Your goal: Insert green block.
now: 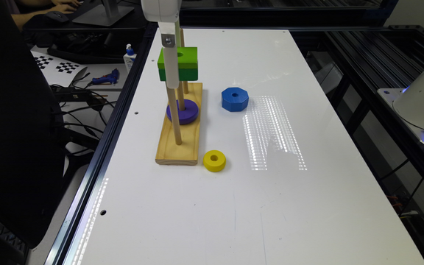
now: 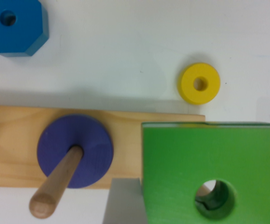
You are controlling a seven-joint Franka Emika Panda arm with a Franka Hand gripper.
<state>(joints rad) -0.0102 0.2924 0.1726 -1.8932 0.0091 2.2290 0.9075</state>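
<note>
White table [image 1: 234, 206], black chair [image 1: 9, 129], light glare [image 1: 271, 132].

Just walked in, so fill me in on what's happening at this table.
A single robot arm's end effector holds the green block up in the air over the wooden peg base. Through the block's centre hole the wrist view shows what looks like a peg tip. A purple ring already sits at the bottom of the middle peg. The blue octagon and the yellow ring lie loose on the white table.
</note>
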